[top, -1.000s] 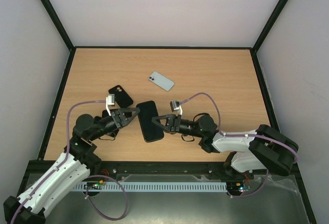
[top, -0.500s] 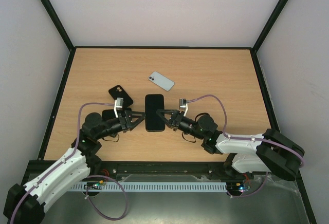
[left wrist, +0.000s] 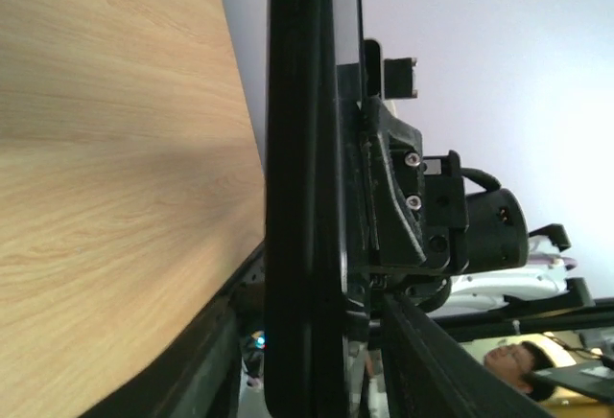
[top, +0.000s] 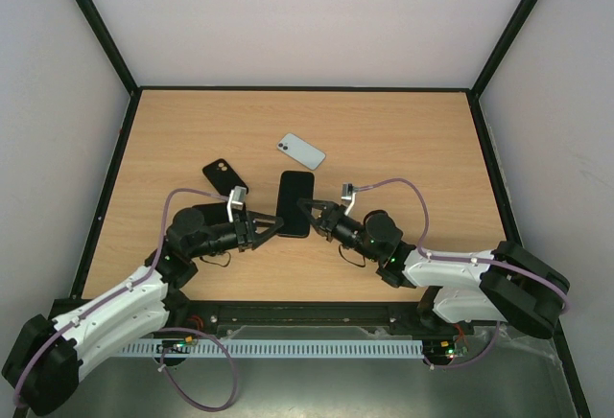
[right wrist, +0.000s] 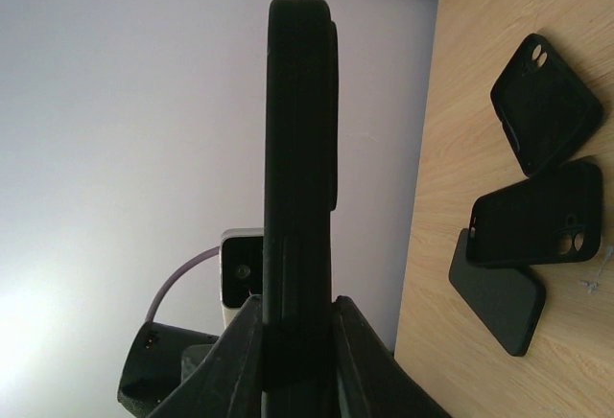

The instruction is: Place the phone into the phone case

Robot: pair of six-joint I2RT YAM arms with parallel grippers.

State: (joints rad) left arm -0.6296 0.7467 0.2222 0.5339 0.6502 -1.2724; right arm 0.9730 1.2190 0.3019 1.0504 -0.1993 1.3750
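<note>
Left arm (top: 125,298): rises from the lower left of the top view, white link low, black forearm stretched up and right toward the centre.
Left gripper (top: 271,226): points right, just left of frame centre; its fingers (left wrist: 206,341) converge from the bottom corners of the left wrist view toward the two faces of the phone (top: 295,203).
Right arm (top: 451,267): enters from the lower right, white link lying flat, black forearm angled up and left.
Right gripper (top: 309,211): points left, facing the left gripper; its fingers (right wrist: 235,360) pinch the same phone's edge at the bottom centre of the right wrist view.
</note>
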